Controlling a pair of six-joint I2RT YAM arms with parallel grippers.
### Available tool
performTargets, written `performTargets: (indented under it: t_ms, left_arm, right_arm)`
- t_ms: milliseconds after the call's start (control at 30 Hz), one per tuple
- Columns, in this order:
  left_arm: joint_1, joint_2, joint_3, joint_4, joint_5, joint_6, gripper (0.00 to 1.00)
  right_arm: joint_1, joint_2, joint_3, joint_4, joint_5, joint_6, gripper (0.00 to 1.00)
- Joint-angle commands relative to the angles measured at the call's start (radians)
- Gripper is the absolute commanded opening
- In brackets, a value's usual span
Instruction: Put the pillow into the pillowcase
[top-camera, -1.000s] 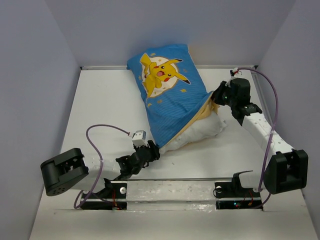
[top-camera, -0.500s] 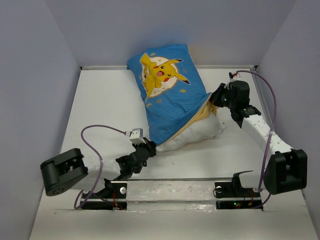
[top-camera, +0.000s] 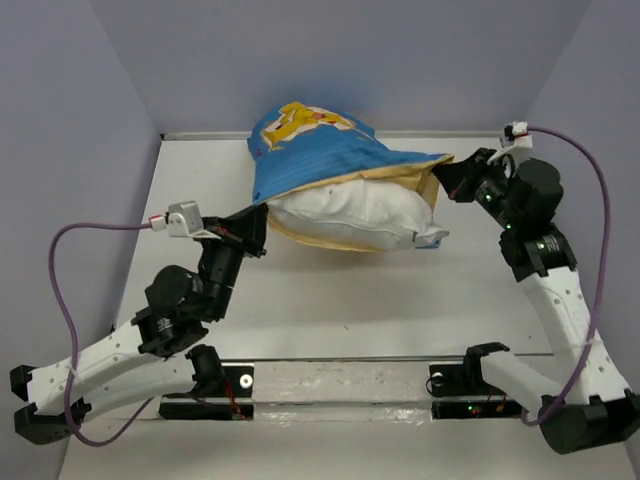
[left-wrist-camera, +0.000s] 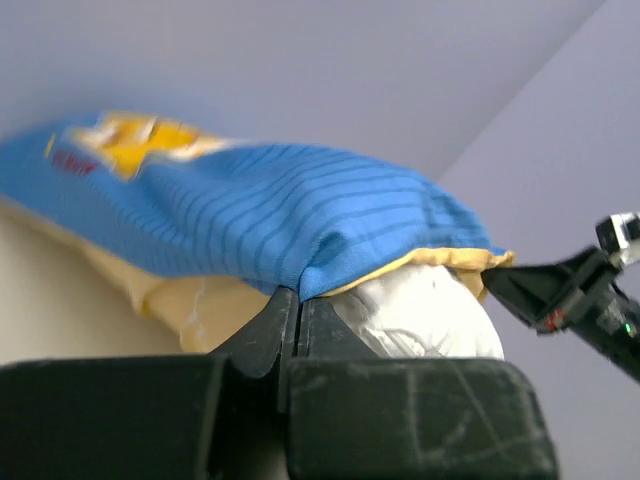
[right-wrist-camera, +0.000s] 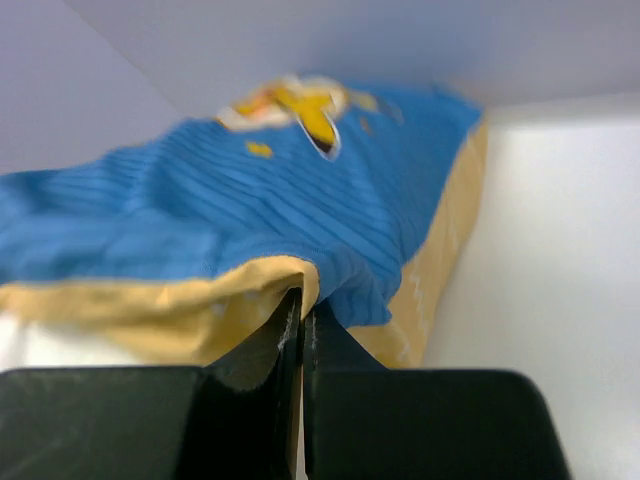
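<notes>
The pillowcase (top-camera: 320, 155), blue on top with a yellow cartoon and mustard yellow beneath, hangs stretched above the table's far middle. The white pillow (top-camera: 350, 212) lies partly inside it, its near side bulging out of the open edge. My left gripper (top-camera: 262, 214) is shut on the pillowcase's left corner (left-wrist-camera: 300, 275); in the left wrist view the pillow (left-wrist-camera: 420, 315) shows just right of the jaws. My right gripper (top-camera: 440, 175) is shut on the right corner of the pillowcase (right-wrist-camera: 300, 275), where blue and yellow cloth fold together. Both arms are raised.
White table (top-camera: 350, 310) with grey walls on the left, right and back. A metal rail (top-camera: 340, 375) with both arm bases runs along the near edge. A purple cable (top-camera: 80, 260) loops off the left arm, another (top-camera: 600, 220) off the right.
The left gripper closed on the pillowcase's lower corner. Both arms then lifted and spread, turning the pillowcase from lying diagonally to hanging crosswise, with the pillow sagging inside.
</notes>
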Motion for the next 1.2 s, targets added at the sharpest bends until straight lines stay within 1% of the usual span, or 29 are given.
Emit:
performTargets:
  t_ms: [0,33,67,133,200,300,333,400,433,467,500,567,600,633,667,700,733,767,800,833,867,900,933,967,1000,1033,1100,1133,1167]
  left_arm:
    - [-0.003,0.107,0.437,0.093,0.076,0.333,0.0]
    - [-0.005,0.169,0.512,0.077,0.102,0.369,0.0]
    - [-0.005,0.2,0.663,0.033,0.138,0.4,0.0]
    - [-0.005,0.259,0.763,0.016,0.175,0.42,0.0]
    - [-0.005,0.294,0.847,-0.007,0.118,0.476,0.0]
    - [-0.003,0.316,0.841,0.031,0.049,0.558,0.0]
    - [-0.003,0.326,0.841,0.037,0.032,0.588,0.0]
    - [-0.003,0.342,0.873,0.027,0.052,0.598,0.0]
    - [-0.003,0.38,0.977,-0.013,0.066,0.602,0.0]
    - [-0.005,0.401,1.048,-0.038,0.125,0.601,0.0]
    - [-0.005,0.428,1.216,-0.109,0.168,0.593,0.0]
    - [-0.005,0.532,1.416,-0.211,0.282,0.56,0.0]
    - [-0.003,0.567,1.555,-0.293,0.294,0.564,0.0]
    - [-0.005,0.587,1.558,-0.309,0.284,0.575,0.0]
    - [-0.003,0.581,1.5,-0.294,0.176,0.617,0.0]
    - [-0.003,0.551,1.392,-0.239,0.128,0.618,0.0]
    - [-0.003,0.485,1.091,-0.026,0.1,0.698,0.0]
    - [-0.003,0.482,1.014,0.022,0.072,0.71,0.0]
    - [-0.002,0.498,1.06,-0.019,0.057,0.713,0.0]
    - [-0.002,0.547,1.128,-0.062,0.093,0.707,0.0]
    - [-0.002,0.567,1.218,-0.109,0.093,0.688,0.0]
    - [-0.002,0.592,1.313,-0.157,0.182,0.675,0.0]
    - [-0.003,0.648,1.523,-0.249,0.239,0.652,0.0]
    - [-0.003,0.674,1.623,-0.294,0.239,0.642,0.0]
    - [-0.003,0.691,1.684,-0.329,0.251,0.647,0.0]
    - [-0.003,0.686,1.674,-0.341,0.229,0.656,0.0]
    - [-0.002,0.623,1.472,-0.232,0.105,0.728,0.0]
    - [-0.002,0.533,1.154,0.013,0.068,0.78,0.0]
    - [0.001,0.505,1.031,0.104,0.011,0.84,0.0]
  right_arm:
    - [0.003,-0.087,0.361,0.013,-0.032,-0.004,0.0]
    - [0.003,-0.085,0.426,-0.001,-0.026,-0.004,0.0]
    - [0.003,-0.079,0.536,-0.016,-0.01,-0.004,0.0]
    - [0.003,-0.071,0.615,-0.018,0.017,0.0,0.0]
    - [0.003,-0.024,0.682,-0.041,0.037,-0.001,0.0]
    - [0.003,0.085,0.711,-0.101,0.071,-0.032,0.0]
    - [0.003,0.163,0.748,-0.165,0.082,-0.043,0.0]
    - [0.003,0.174,0.78,-0.172,0.088,-0.055,0.0]
    - [0.003,0.153,0.805,-0.123,0.079,-0.049,0.0]
    - [0.003,0.151,0.908,-0.115,0.067,-0.032,0.0]
    - [0.003,0.156,0.985,-0.118,0.041,-0.029,0.0]
    - [0.003,0.144,1.131,-0.107,0.015,-0.017,0.0]
    - [0.003,0.122,1.117,-0.083,0.013,-0.014,0.0]
    - [0.003,0.095,1.069,-0.043,0.025,-0.009,0.0]
    - [0.003,0.055,1.002,0.017,0.046,0.0,0.0]
    - [0.003,0.059,0.93,0.028,0.062,0.006,0.0]
    - [0.003,0.093,0.825,0.004,0.059,0.008,0.0]
    - [0.003,0.151,0.822,-0.054,0.056,0.002,0.0]
    - [0.003,0.3,0.957,-0.145,0.065,-0.027,0.0]
    - [0.003,0.341,1.042,-0.296,0.068,-0.058,0.0]
    - [0.003,0.335,1.085,-0.285,0.07,-0.058,0.0]
    - [0.003,0.291,1.089,-0.223,0.076,-0.057,0.0]
    - [0.003,0.184,1.086,-0.099,0.112,-0.055,0.0]
    - [0.003,0.148,1.115,-0.077,0.131,-0.057,0.0]
    - [0.003,0.13,1.153,-0.072,0.139,-0.067,0.0]
    - [0.003,0.121,1.181,-0.069,0.137,-0.067,0.0]
    - [0.003,0.134,1.12,-0.049,0.113,-0.041,0.0]
    - [0.003,0.151,1.059,-0.058,0.082,-0.032,0.0]
    - [0.003,0.2,0.884,-0.047,0.074,-0.008,0.0]
